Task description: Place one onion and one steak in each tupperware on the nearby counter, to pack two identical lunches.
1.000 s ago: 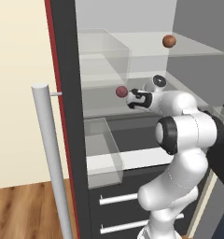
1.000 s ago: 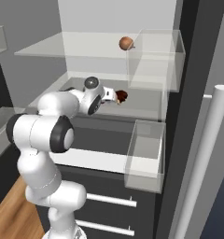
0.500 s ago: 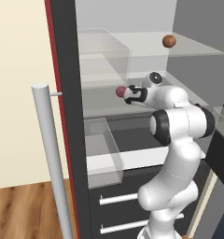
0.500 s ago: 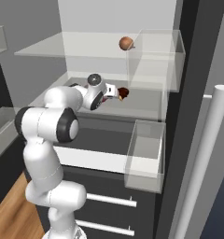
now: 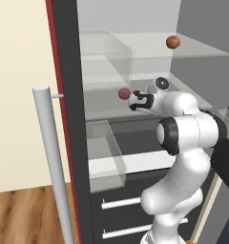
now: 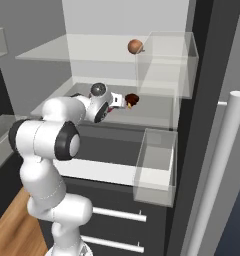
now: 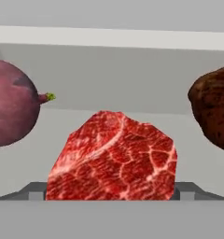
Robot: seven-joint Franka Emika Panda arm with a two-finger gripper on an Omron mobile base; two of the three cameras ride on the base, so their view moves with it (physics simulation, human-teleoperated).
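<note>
My gripper reaches into the open fridge over the middle glass shelf and is closed on a steak. In the hand view, a bright red steak lies close in front, low between the jaws. A purplish-pink onion sits just to its left, and it also shows beside the hand. A dark reddish-brown steak lies to the right, seen past the hand as well. An orange-brown onion rests on the upper shelf. The tupperware and the counter are out of view.
Clear door bins hang on the fridge door at shelf height, with another bin lower down. A grey handle bar stands upright on the door. Below the shelves are dark drawers with white handles.
The hand has reached in along the middle shelf and drawn back a little with the bright red steak. The arm's elbow is about where it was before. The steak has been gripped.
</note>
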